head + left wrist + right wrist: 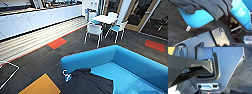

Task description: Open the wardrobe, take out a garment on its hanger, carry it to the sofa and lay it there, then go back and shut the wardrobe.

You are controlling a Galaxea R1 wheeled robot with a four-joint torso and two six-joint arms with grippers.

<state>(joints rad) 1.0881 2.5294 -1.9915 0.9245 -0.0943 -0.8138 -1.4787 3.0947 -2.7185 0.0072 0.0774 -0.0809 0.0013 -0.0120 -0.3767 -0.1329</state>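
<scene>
Garment [87, 83], black, limp, draped over blue sofa [130, 62]

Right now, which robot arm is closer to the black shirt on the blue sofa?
Probably the left. Its wrist camera looks straight at the black shirt draped over the blue sofa; the right wrist camera faces the robot's own base and carpet.

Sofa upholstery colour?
Bright blue sofa, plain with no pattern; clearest in the head view.

Bright blue sofa [130, 62] – black garment [87, 83] (orange carpet patches [57, 43])
</scene>
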